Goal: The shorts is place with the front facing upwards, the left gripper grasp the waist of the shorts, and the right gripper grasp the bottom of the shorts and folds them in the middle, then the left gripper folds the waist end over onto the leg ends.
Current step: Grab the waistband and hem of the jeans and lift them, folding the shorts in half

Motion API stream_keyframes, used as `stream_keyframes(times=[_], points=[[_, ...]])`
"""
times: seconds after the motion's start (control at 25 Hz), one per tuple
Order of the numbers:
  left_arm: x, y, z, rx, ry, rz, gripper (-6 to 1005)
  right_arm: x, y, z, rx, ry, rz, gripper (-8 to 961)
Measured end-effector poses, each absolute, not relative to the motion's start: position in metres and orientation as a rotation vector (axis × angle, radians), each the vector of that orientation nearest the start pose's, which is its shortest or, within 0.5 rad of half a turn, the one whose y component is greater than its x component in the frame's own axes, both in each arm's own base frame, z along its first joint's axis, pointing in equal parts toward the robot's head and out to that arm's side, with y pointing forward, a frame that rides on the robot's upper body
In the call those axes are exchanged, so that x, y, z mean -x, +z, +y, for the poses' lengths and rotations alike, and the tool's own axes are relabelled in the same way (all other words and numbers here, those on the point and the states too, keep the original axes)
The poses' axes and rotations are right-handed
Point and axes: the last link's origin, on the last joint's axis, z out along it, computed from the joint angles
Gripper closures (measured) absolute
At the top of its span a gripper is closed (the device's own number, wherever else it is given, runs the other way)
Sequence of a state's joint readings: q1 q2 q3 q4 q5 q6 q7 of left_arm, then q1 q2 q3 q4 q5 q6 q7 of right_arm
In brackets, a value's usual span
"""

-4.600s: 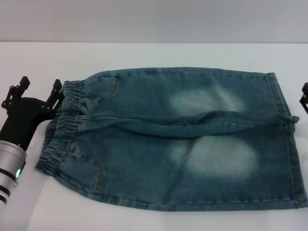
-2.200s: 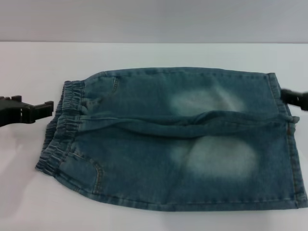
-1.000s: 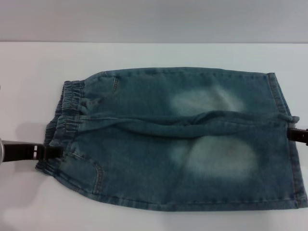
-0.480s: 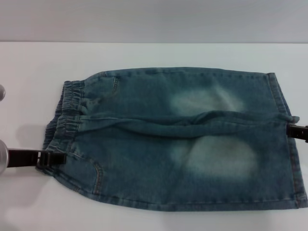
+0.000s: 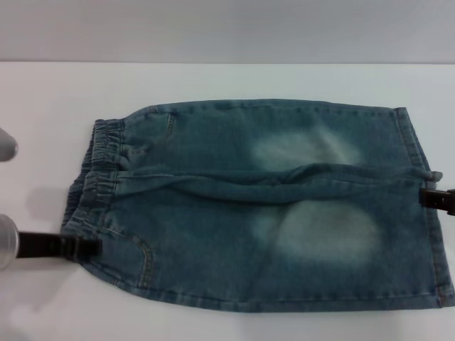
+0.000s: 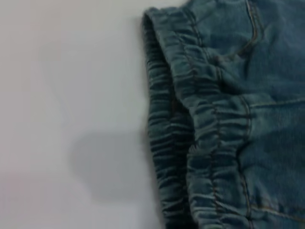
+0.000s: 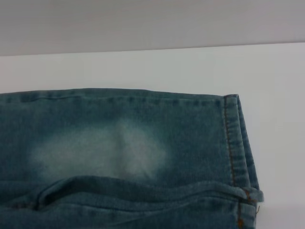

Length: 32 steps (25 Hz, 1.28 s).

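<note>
Blue-green denim shorts (image 5: 263, 206) lie flat on a white table (image 5: 227, 82), front up, with pale faded patches on both legs and a raised crease running along the middle. The waist (image 5: 91, 186), a gathered elastic band, is at the robot's left; the leg ends (image 5: 426, 213), straight stitched hems, are at its right. The left gripper (image 5: 79, 246) reaches in low from the left edge and meets the near corner of the waist, beside a pocket seam; whether it is clamped on the cloth cannot be told. The right gripper (image 5: 426, 197) shows only as a dark tip at the right edge, over the hem near the crease; whether it grips the cloth cannot be told either. The left wrist view shows the puckered waist close up, the right wrist view the far leg's hem corner.
</note>
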<state>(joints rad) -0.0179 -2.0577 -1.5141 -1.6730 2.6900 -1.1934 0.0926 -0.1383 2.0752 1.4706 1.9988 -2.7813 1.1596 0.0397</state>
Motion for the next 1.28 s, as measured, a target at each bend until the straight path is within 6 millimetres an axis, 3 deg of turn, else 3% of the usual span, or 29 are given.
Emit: stream_keyframes(times=[0.16, 0.36, 0.8, 1.28], points=[[0.264, 0.006, 0.273, 2.061, 0.280, -1.332, 244, -0.226, 0.050, 0.260, 1.865, -0.005, 1.293, 231], [0.261, 0.009, 0.277, 2.062, 0.267, -1.316, 395, -0.225, 0.050, 0.261, 1.867, -0.005, 1.289, 233], [0.253, 0.009, 0.285, 2.076, 0.244, -1.279, 483, -0.226, 0.052, 0.262, 1.860, -0.018, 1.289, 239], [0.251, 0.008, 0.286, 2.084, 0.244, -1.277, 571, -0.233, 0.034, 0.241, 1.915, -0.179, 1.400, 246]])
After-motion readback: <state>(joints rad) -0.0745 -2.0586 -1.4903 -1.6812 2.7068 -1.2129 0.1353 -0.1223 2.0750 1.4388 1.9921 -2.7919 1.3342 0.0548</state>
